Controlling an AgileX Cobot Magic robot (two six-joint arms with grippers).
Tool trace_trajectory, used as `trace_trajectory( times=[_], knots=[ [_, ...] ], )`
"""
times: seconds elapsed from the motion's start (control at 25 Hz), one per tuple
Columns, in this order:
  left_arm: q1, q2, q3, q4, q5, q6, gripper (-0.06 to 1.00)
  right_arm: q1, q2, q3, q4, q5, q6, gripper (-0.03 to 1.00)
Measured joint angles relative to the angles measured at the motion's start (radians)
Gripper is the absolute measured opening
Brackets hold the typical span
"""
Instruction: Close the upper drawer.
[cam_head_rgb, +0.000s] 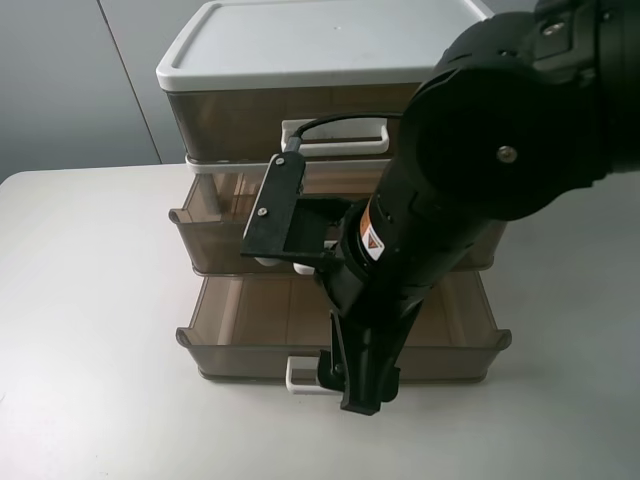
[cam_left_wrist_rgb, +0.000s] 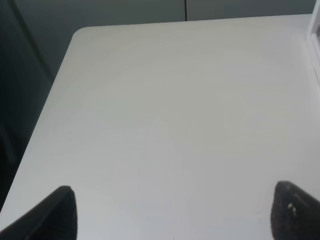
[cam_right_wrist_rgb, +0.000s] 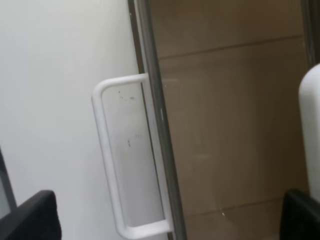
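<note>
A three-drawer cabinet with a white lid (cam_head_rgb: 300, 40) stands at the back of the white table. Its top drawer (cam_head_rgb: 230, 120) is shut, with a white handle (cam_head_rgb: 335, 135). The middle drawer (cam_head_rgb: 215, 235) is pulled partly out; its handle is mostly hidden behind my right arm. The bottom drawer (cam_head_rgb: 250, 355) is pulled out further. My right gripper (cam_head_rgb: 358, 395) points down just above the bottom drawer's white handle (cam_head_rgb: 305, 375), open and empty. The right wrist view shows that handle (cam_right_wrist_rgb: 120, 165) between the open fingertips (cam_right_wrist_rgb: 30, 217). My left gripper (cam_left_wrist_rgb: 175, 215) is open over bare table.
The white table (cam_head_rgb: 90, 330) lies bare to the left and in front of the cabinet. The cabinet's edge (cam_left_wrist_rgb: 316, 45) shows at one side of the left wrist view. A grey wall stands behind the table.
</note>
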Motion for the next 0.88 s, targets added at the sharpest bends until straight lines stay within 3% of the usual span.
trace_trajectory(
  times=[0.56, 0.88],
  knots=[
    [0.0, 0.0, 0.0, 0.0, 0.0, 0.0, 0.74, -0.067, 0.0, 0.0, -0.13, -0.057, 0.004, 0.67],
    [0.0, 0.0, 0.0, 0.0, 0.0, 0.0, 0.74, -0.068, 0.014, 0.0, -0.132, -0.084, -0.02, 0.67]
  ],
)
